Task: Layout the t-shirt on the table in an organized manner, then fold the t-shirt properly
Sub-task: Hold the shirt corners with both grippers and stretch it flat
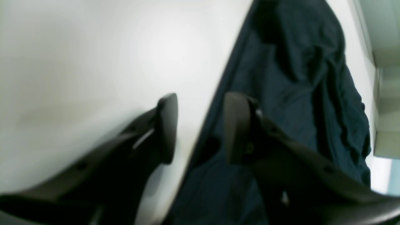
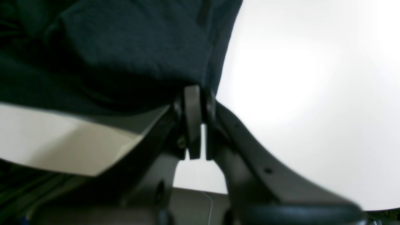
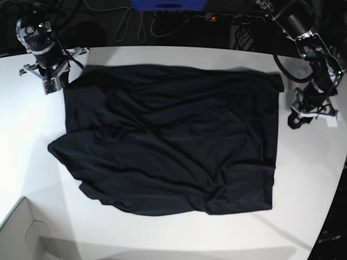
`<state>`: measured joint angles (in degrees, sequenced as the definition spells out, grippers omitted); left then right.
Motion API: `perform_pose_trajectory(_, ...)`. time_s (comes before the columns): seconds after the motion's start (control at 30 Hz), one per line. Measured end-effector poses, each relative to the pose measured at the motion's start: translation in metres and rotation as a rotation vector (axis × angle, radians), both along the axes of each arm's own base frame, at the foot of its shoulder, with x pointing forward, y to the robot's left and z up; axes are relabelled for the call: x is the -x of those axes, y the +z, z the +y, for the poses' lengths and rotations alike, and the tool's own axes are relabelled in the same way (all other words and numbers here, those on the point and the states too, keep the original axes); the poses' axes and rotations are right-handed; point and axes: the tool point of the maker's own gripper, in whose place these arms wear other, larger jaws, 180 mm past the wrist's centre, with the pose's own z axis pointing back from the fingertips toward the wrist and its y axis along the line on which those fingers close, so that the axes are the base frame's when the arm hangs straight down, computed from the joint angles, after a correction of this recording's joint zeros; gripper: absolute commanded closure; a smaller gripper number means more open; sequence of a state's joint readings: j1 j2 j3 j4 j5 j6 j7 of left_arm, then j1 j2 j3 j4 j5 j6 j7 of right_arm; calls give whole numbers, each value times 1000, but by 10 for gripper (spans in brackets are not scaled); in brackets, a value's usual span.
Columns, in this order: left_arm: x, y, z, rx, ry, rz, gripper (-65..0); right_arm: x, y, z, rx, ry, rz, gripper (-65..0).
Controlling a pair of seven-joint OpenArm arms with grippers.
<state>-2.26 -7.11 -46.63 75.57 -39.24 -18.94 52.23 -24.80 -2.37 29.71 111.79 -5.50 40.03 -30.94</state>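
The t-shirt [image 3: 168, 138] lies spread over the middle of the white counter [image 3: 303, 179], mostly opened out but rumpled, its long axis running across the base view from one arm toward the other. Right gripper [image 2: 197, 93] sits at the shirt's far corner on the base view's left — jaws pressed together, and in the right wrist view they appear to pinch the hem of the dark cloth just where fabric meets bare counter. Left gripper [image 1: 200, 125] is at the opposite far corner, on the base view's right; its jaws stand spread with nothing between them. One fingertip [image 1: 167, 125] hangs over bare counter, the other over the fabric, so the shirt's edge runs up through the gap. The shirt therefore lies just to the inner side of the left gripper, edge roughly in line with the jaw opening. Judged from this, the layout step is unfinished: creases across the body, a bunched sleeve near the white box [image 3: 21, 233]. The left arm is the nearer one to the free corner — it needs to settle onto that edge and close before both arms can pull the cloth taut.
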Motion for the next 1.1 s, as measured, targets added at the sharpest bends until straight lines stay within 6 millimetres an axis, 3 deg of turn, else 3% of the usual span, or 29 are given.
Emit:
perform_pose_trajectory(0.27, -35, 3, -67, -25, -169, -61, -239, 7, -5, 6, -10, 13, 23, 0)
perform_pose_trajectory(0.33, -45, -2, -73, -33, -175, -67, -239, 6, -5, 6, -11, 13, 20, 0)
perform_pose_trajectory(0.47, -54, -30, -69, -73, -164, -22, -239, 12, -8, 5, -8, 10, 39, 0)
perform_pose_trajectory(0.73, -95, -28, -46, -146, -120, -33, -239, 14, -8, -3, 14, 21, 43, 0)
perform_pose_trajectory(0.83, -115, -19, -41, -162, -124, -13, -239, 22, -20, -4, 1, 12, 86, 0)
perform_pose_trajectory(1.1, -185, 41, -43, -193, -131, -107, -239, 37, -50, -10, -32, 4, 168, 0)
